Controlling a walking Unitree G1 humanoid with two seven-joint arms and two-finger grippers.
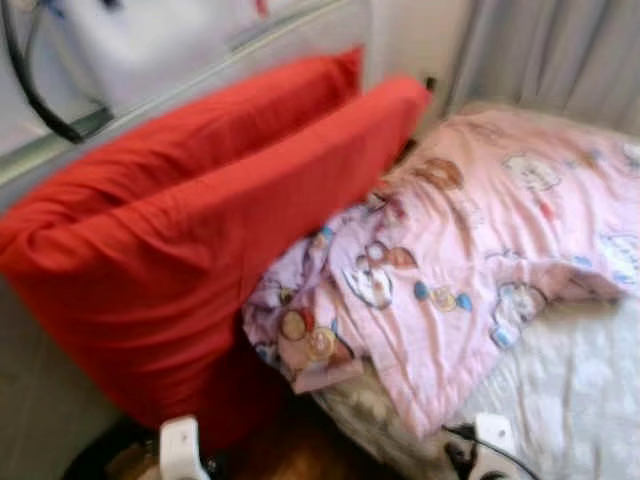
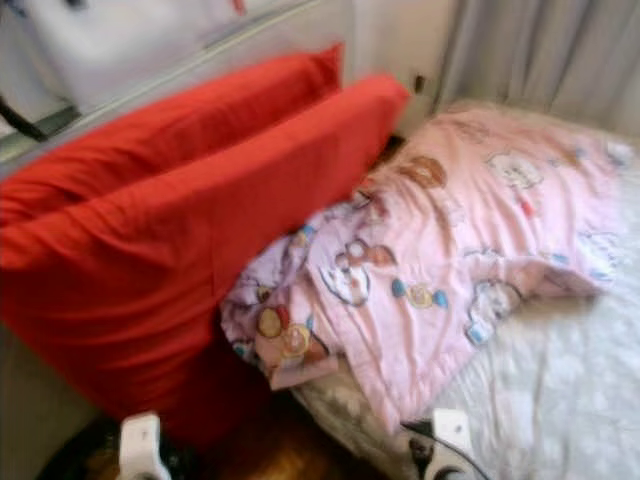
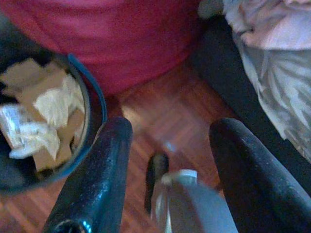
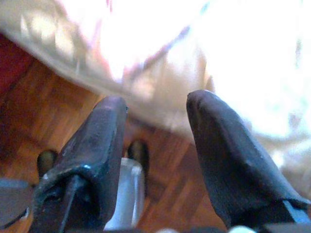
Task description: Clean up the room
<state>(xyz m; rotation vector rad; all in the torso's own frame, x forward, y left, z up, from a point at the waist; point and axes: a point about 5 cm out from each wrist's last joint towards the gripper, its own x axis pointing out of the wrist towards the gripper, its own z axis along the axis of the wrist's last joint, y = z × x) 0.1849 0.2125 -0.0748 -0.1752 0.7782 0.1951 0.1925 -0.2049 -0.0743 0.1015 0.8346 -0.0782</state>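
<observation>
one folded red fabric pillow (image 1: 200,240) left; crumpled pink cartoon-print quilt (image 1: 480,240) right on bed. left claw (image 3: 167,160), right claw (image 4: 155,145): both spread, empty. step: approach; next likely straightening the quilt.

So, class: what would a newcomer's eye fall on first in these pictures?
First the big red cushion, folded over on itself at the left beside the bed. Next the crumpled pink cartoon quilt heaped on the bed to its right. In the left wrist view, a bin full of paper scraps stands on the wood floor, beside the open left gripper.
</observation>
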